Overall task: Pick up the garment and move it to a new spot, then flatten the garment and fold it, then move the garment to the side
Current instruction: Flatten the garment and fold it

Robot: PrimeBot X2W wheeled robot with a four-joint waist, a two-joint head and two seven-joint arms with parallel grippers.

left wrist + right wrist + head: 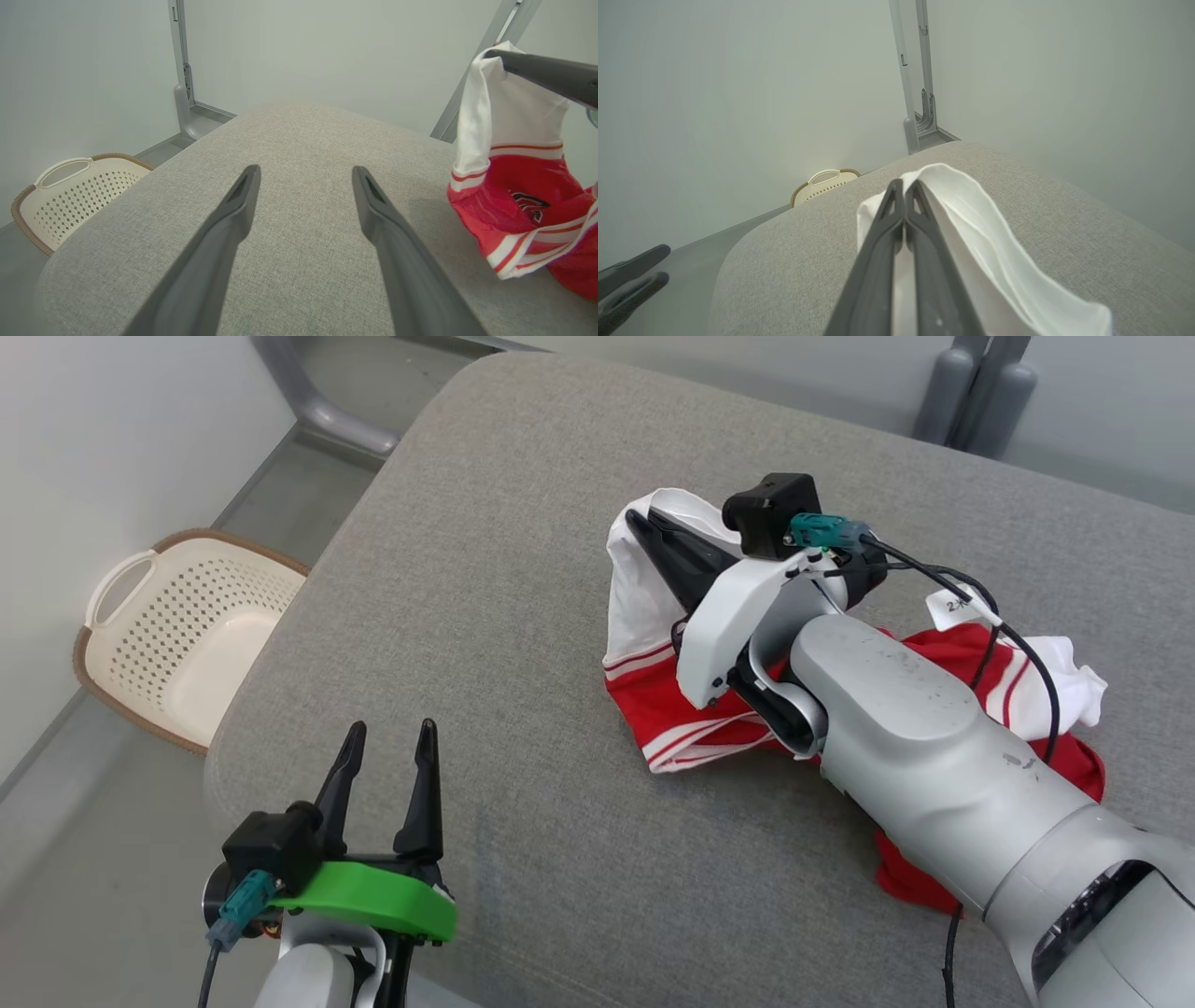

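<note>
Since the grey bench (523, 616) looks like grippy fabric, I'm worried the red-and-white garment (653, 709), bunched mid-right of the frame, drags and slips free: my right tool (639, 520) is pinched closed on just a white edge. Left tool (390, 728) sits spread wide, empty, lower left.

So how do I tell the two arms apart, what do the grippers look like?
Left gripper and right gripper each have two long, dark, tapering fingers, a black camera block and a teal connector. The left has a green mount, the right a white mount. The right forearm is scuffed silver-grey, with a black cable carrying a white tag.
</note>
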